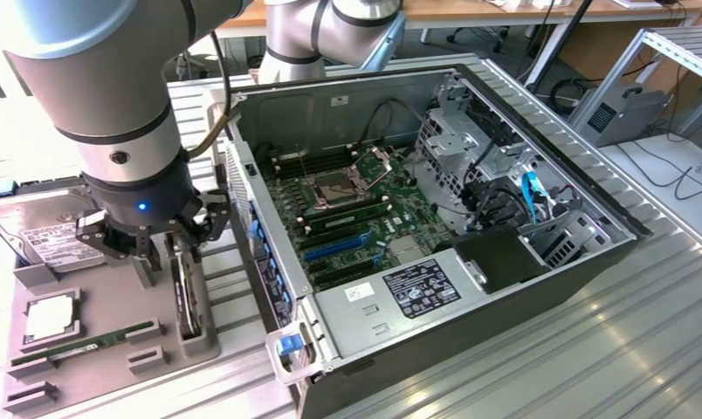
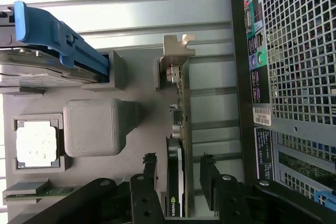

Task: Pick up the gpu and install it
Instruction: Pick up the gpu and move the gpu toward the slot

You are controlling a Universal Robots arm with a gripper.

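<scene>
Gripper (image 2: 178, 158) open, fingers (image 2: 150, 169) straddling the gpu (image 2: 177, 103) with a gap each side, nothing gripped. Gpu stands on edge in the tray (image 1: 100, 297) slot, directly under the gripper. Its long axis runs parallel to the case (image 1: 444, 332) wall, bracket (image 2: 176, 45) end away from the fingers.

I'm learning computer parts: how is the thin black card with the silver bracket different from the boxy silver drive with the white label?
The thin black card stands on edge in a slot; the boxy silver drive lies label-up. The card is slim and dark; the drive is thick and silvery. Both rest on the grey tray.
</scene>
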